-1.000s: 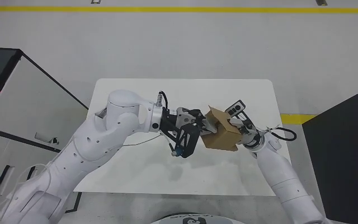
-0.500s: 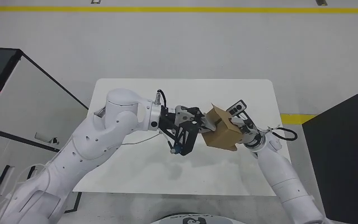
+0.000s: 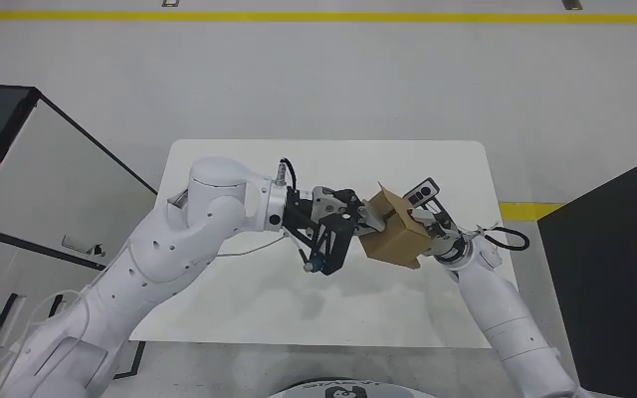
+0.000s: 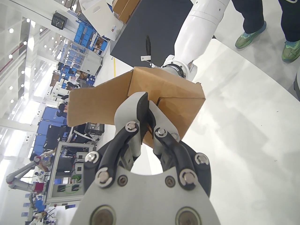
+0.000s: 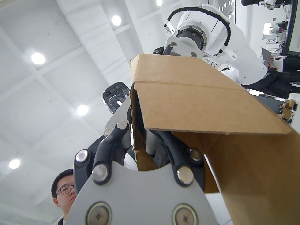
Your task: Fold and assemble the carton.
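A brown carton (image 3: 395,239) is held above the white table (image 3: 249,169), right of its middle, with one end flap (image 3: 383,199) sticking up and open. My right gripper (image 3: 430,237) is on the carton's right side and is shut on one of its walls (image 5: 138,141), which passes between the fingers. My left gripper (image 3: 360,217) meets the carton from the left. Its fingers (image 4: 134,108) are shut together with the tips against the carton's end face (image 4: 168,90), next to the open flap (image 4: 98,104).
Bare table top (image 3: 239,289) lies to the left of and in front of the carton. A black framed panel (image 3: 20,109) stands off the table's left side and a dark block (image 3: 597,269) off its right. The table edge (image 4: 257,66) runs close behind the right arm.
My left gripper has drawn slightly back from the carton's left end and turned a little. The carton and the right arm have hardly shifted.
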Motion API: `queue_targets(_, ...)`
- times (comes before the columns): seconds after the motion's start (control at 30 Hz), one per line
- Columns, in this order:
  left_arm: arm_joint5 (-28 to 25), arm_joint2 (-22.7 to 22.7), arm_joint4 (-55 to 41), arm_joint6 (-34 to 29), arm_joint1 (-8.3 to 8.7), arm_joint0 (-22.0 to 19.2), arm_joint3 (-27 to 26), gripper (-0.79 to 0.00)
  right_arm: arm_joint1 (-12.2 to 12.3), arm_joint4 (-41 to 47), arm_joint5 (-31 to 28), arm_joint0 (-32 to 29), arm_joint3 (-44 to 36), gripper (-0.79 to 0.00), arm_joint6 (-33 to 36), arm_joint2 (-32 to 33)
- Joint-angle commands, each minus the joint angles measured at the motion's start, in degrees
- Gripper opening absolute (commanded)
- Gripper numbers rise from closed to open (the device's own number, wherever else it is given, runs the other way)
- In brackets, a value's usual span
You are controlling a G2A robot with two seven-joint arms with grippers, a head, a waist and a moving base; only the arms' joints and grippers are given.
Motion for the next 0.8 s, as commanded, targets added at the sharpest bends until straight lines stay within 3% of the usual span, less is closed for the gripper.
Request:
queue_targets(0.0,0.0,0.1,-0.1,0.0,-0.01,0.0,-0.1,-0.785,0.0,0.0,0.0,0.0,-0.1,-0.785,0.0,-0.1)
queue_targets(0.37,0.3,1.0,-0.4,0.1,-0.15,-0.4,0.7,-0.785,0.0,0.4,-0.3,-0.1,-0.2,-0.785,0.0,-0.3)
queue_targets(0.77,0.0,-1.2,-0.1,-0.6,0.46,-0.1,-0.2,-0.785,0.1,0.7,-0.6,-0.1,0.8,-0.785,0.0,0.3)
